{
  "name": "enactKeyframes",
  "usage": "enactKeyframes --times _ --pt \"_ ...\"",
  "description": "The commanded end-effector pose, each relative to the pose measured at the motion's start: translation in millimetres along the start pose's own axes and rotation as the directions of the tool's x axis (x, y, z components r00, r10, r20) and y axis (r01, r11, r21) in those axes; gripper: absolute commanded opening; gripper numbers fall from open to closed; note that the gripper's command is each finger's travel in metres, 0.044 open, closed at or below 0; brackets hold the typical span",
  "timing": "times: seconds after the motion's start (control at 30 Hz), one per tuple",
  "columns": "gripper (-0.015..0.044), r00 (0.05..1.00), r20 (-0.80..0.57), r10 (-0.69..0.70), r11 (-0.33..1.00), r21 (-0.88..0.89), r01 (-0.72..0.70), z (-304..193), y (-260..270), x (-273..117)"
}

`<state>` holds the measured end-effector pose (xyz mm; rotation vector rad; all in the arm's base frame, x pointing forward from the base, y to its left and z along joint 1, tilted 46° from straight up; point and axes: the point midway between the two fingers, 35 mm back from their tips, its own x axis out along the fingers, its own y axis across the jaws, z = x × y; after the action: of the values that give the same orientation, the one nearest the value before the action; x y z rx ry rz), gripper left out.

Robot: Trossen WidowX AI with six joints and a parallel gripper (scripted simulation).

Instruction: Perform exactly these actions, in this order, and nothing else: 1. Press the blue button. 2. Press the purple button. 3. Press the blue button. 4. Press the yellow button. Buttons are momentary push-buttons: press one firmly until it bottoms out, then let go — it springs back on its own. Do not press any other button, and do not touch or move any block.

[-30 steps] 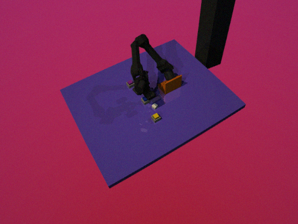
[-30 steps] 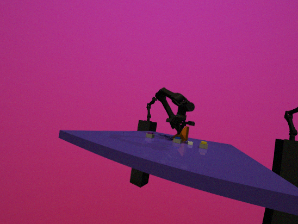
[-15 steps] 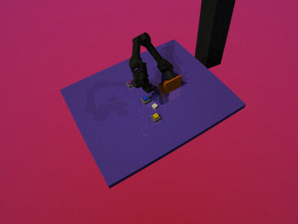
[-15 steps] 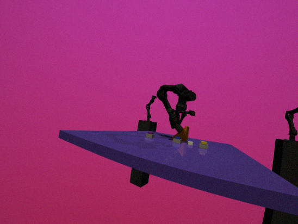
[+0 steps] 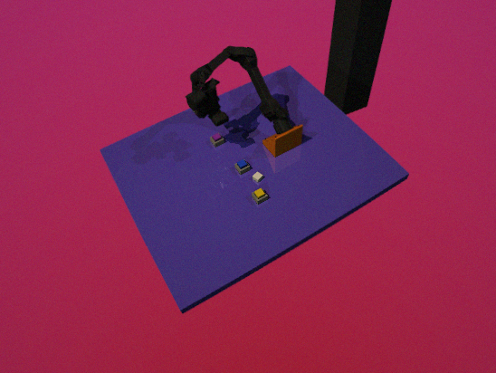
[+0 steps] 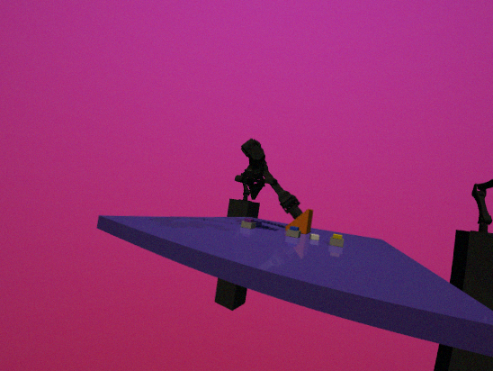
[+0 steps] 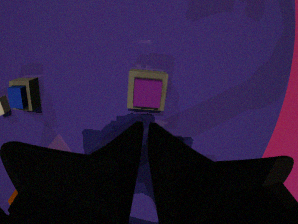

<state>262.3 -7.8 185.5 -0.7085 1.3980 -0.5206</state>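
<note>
On the dark blue desk (image 5: 190, 235) three buttons sit in a loose line. Seen from the top camera, the purple button (image 5: 217, 138) is at the far end of that line, the blue button (image 5: 243, 166) comes next toward five o'clock, and the yellow button (image 5: 260, 195) lies further on in the same direction, nearest the camera. Each one is a coloured cap on a small grey base. A small white block (image 5: 258, 176) rests between the blue and yellow buttons, just beside the blue one at its five o'clock, apart from both.

The black arm (image 5: 246, 63) arches up from its base behind an orange wedge-shaped block (image 5: 284, 140), which stands at about three o'clock of the purple button. The arm bends over and comes down at the far side of the line, so that the gripper (image 5: 218, 119) hangs above the desk at about twelve o'clock of the purple button, close to it but apart from it.

In the wrist view the purple button (image 7: 148, 92) lies straight ahead of the fingertips, at twelve o'clock, with a strip of bare desk between them. The blue button (image 7: 20, 96) shows at the left edge, near nine o'clock.

The jaws are closed with only a thin slit between them, and they grip nothing.

In the exterior view a dark post (image 6: 236, 252) stands behind the desk.
</note>
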Motion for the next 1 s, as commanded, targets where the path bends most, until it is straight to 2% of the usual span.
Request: enactKeyframes --times 0.0,0.17,0.97 --pt "0.002 1.0 0.005 -0.007 1.0 -0.014 0.007 0 -5 7" --pt "0.002 1.0 0.006 -0.01 1.0 -0.012 0.01 0 -6 58" --pt "0.002 1.0 0.007 -0.012 1.0 -0.012 0.012 0 -7 92"
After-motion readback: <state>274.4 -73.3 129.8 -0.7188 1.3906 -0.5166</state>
